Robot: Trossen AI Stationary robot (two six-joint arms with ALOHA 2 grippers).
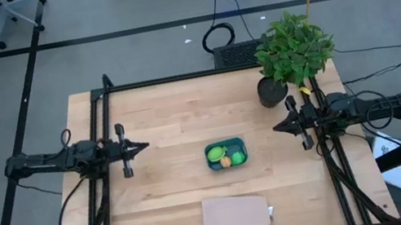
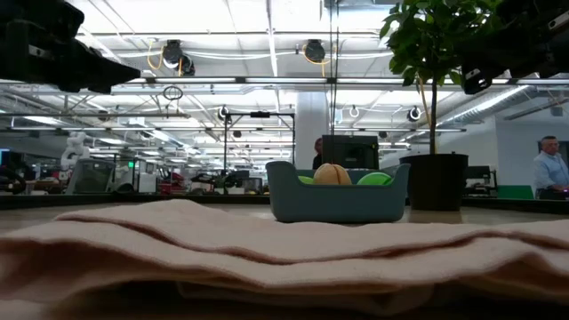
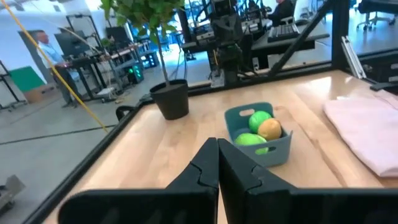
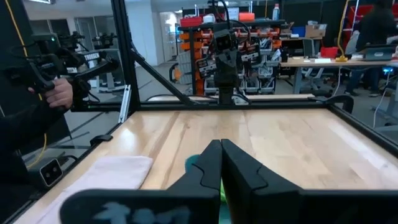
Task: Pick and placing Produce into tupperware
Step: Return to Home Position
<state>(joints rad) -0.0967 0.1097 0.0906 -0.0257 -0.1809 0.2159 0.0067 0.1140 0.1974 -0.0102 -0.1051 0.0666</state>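
The three fruits (image 1: pixel 218 155) lie in the blue box (image 1: pixel 238 141). The left end effector (image 1: pixel 140 147) and the right end effector (image 1: pixel 277 126) hang well apart from the box, fingers together and empty. I think only resting at home is left.

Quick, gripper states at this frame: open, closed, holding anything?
Left gripper: closed, holding nothing, over the table's left side.
Right gripper: closed, holding nothing, over the table's right side.

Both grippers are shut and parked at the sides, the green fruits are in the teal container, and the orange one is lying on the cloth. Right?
Not quite. The orange fruit is not on the cloth; it lies in the teal container with the green fruits, as the high view shows. The rest holds: the left gripper and right gripper are shut at the sides.
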